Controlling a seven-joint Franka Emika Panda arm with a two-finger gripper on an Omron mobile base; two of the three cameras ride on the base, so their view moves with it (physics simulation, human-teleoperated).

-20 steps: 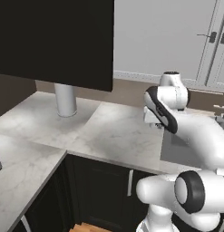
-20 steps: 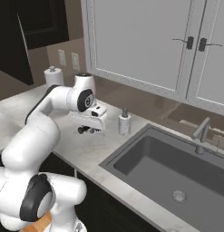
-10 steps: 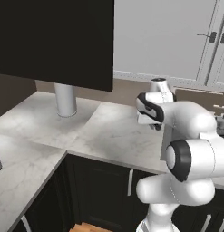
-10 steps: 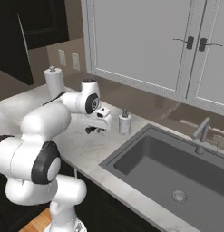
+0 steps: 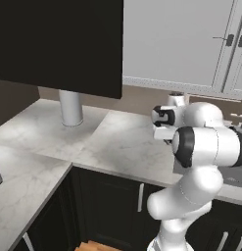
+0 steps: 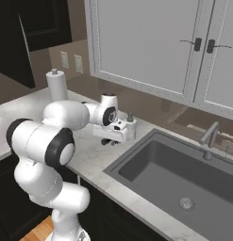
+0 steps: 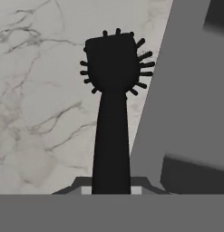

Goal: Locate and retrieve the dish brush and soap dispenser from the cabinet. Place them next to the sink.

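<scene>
The jaws are clamped on the dish brush [image 7: 112, 113] by its handle, holding its head out over the marble surface [image 7: 41, 90] just beside the sink [image 6: 184, 174] rim, presumably so it can be set down there.

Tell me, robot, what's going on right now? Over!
Jaws shut on the dish brush. Brush over the marble counter, right beside the sink. Nothing blocking. Over.

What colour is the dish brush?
All black, handle and bristles alike; the dish brush shows best in the hand view.
</scene>
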